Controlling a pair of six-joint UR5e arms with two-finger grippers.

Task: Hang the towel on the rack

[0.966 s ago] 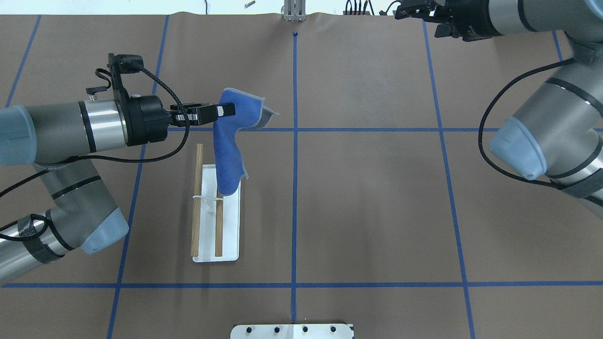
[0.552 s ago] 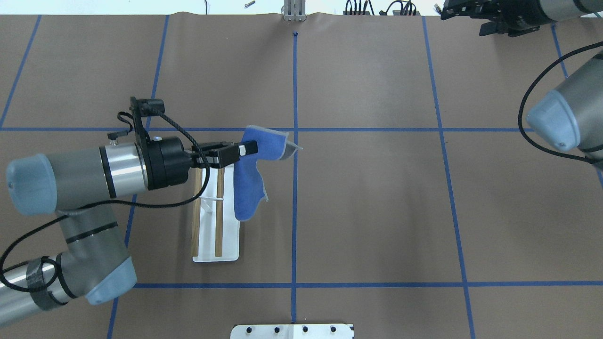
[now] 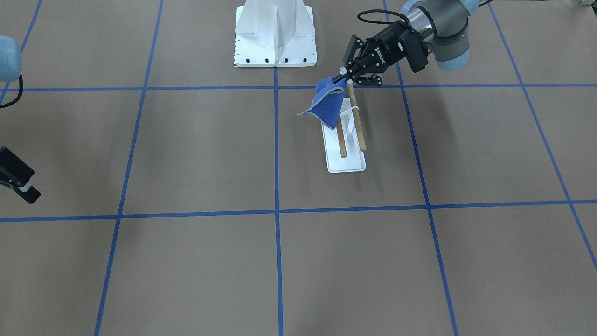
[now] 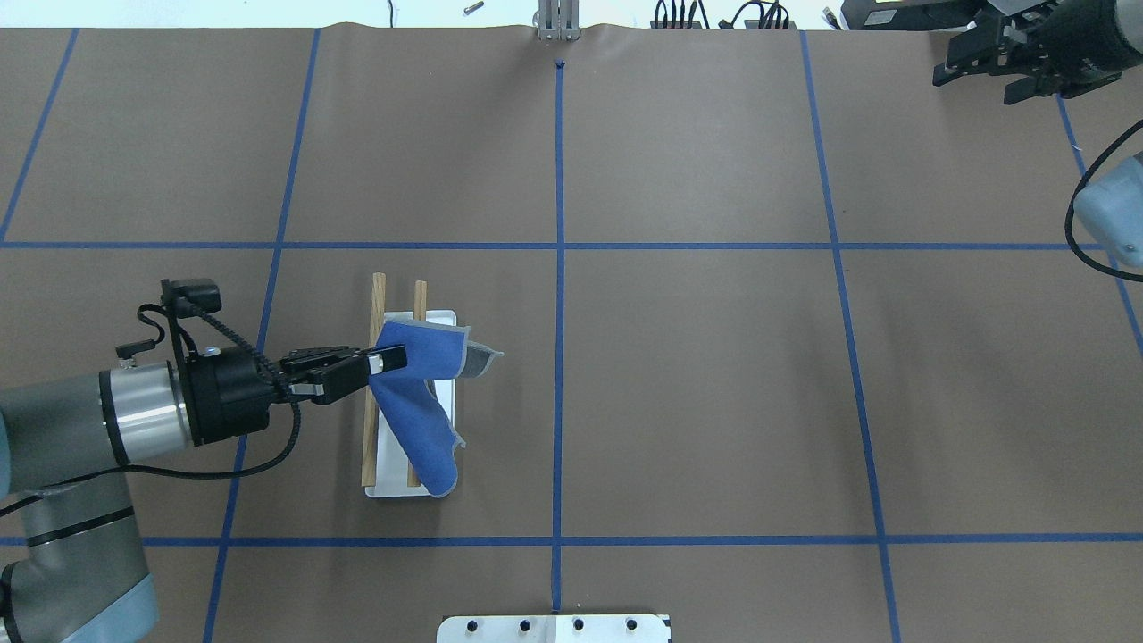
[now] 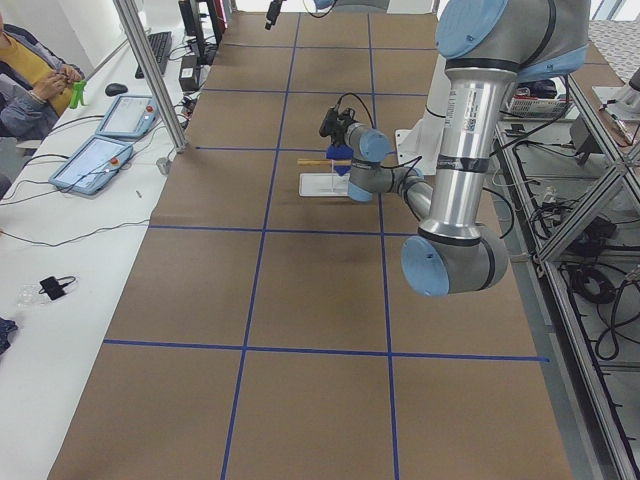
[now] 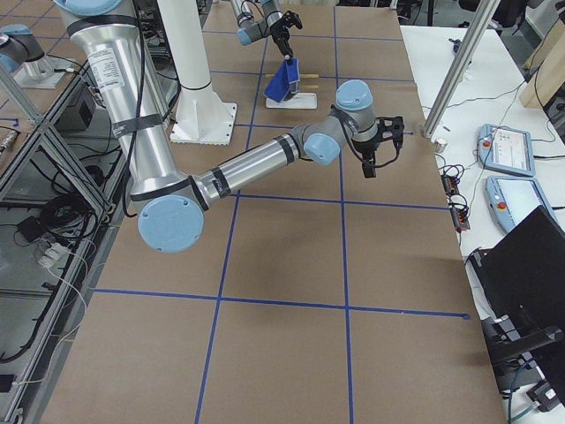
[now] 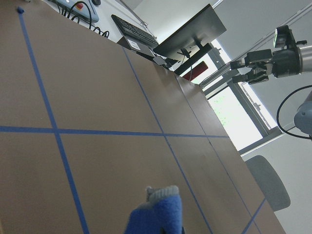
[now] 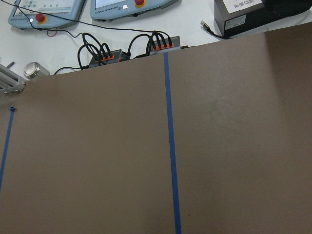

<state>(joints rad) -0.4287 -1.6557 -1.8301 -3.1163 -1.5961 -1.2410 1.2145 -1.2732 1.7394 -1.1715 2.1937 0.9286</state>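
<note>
At the worktop's (image 4: 714,402) left, your robot's left claw (image 4: 393,360) pinches the towel (image 4: 418,420) by one corner, reaching in level over the rack (image 4: 386,482). Gripping a corner rather than the middle lets the blue cloth fall open under its own weight, so it can be drawn across a bar instead of dropped in a heap. The towel hangs from the claw and trails diagonally over the rack's white base, with a grey-backed flap folded out on the side away from the arm. Whether the cloth already touches a bar, you cannot tell from these views. The rack lies crosswise to the claw's reach, so both bars meet the cloth broadside.

Far to the right, at the worktop's back corner, the right claw (image 7: 239,70) hangs spread and empty, parked well apart, likely to keep clear of the working arm.

The count: one towel; one rack, made of one white base and two wooden bars (image 4: 377,304); two claws, one loaded, one idle.
</note>
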